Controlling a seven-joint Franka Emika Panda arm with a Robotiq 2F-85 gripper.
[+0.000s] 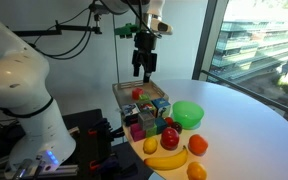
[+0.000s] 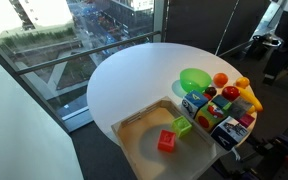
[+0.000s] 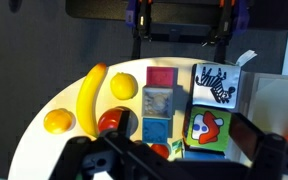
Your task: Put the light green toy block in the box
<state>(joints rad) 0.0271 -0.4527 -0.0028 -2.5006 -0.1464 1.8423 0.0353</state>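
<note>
The light green toy block lies inside the shallow tan box, against its wall, next to a red block. The box also shows in an exterior view at the table's edge. My gripper hangs high above the box and the cluster of blocks, empty. In the wrist view its dark fingers stand wide apart at the bottom of the picture, over the toy blocks. The light green block does not show in the wrist view.
A green bowl stands beside a cluster of toy blocks. A banana, a lemon, an orange and a red fruit lie near the round white table's edge.
</note>
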